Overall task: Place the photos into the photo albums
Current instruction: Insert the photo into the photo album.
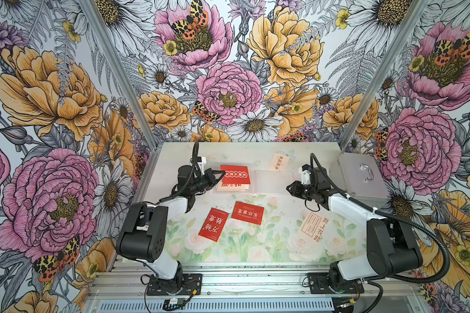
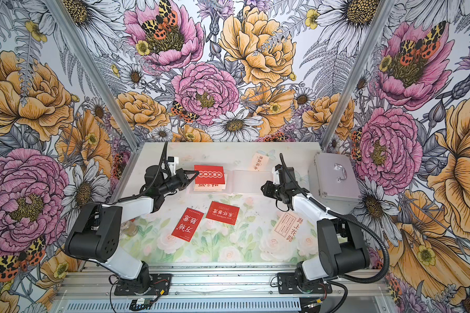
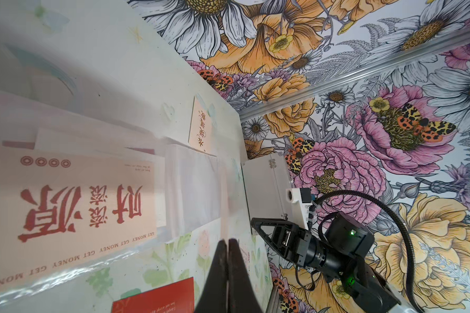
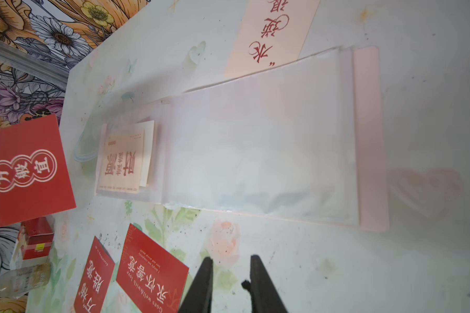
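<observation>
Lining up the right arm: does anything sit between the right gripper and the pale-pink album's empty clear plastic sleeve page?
Nothing visible does. Only bare floral mat lies between the right gripper and the empty clear plastic sleeve page. The red rectangular card in the left gripper hangs over the other page, off that line.

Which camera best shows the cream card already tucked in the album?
The left wrist view: the cream card is large, print readable. The right wrist view shows it small; in both top views a red card mostly covers it.
</observation>
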`<state>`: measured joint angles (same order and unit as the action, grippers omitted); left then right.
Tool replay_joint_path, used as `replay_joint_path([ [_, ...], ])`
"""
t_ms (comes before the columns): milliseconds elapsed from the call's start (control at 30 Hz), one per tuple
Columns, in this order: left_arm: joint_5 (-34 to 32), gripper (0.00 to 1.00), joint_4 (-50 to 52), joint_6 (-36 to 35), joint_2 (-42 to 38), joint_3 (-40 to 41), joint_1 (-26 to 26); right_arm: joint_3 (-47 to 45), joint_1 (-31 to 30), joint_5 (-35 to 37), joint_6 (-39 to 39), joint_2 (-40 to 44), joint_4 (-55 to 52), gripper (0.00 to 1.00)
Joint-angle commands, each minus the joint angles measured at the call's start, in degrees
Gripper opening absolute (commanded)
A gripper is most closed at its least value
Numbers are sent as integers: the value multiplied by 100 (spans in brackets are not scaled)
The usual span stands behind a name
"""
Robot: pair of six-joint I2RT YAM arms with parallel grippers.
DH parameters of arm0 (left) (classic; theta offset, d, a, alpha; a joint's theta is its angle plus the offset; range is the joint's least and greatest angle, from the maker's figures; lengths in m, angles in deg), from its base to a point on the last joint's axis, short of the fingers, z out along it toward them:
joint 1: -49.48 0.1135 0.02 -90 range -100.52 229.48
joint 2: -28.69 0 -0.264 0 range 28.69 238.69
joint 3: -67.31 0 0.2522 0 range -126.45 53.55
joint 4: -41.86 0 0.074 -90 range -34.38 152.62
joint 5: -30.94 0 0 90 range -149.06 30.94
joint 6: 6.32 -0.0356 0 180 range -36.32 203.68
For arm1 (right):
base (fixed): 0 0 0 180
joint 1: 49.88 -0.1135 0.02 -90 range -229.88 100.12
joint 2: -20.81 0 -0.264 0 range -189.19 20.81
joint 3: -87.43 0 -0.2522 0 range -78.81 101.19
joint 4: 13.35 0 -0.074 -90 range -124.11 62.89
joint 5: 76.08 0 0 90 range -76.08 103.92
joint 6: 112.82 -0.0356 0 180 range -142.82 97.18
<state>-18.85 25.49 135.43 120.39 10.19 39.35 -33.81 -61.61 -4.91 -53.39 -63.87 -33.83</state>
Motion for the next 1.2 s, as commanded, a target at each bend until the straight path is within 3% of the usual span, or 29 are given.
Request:
replay_joint_path([
  [0, -301, 0, 928, -578, -5, -349, -215, -164, -118, 304, -106, -187, 782, 26],
  [267, -374, 0, 1235, -680, 527, -1060, -455, -24, -321, 220, 42, -265, 600, 26],
  [467, -970, 0, 2252, -1253, 735, -1596, -639, -199, -347, 559, 183, 3, 528, 26],
  [1167, -674, 0, 2160, -1311, 1730, -2232, -420, -281, -349, 546, 235, -88, 531, 27],
])
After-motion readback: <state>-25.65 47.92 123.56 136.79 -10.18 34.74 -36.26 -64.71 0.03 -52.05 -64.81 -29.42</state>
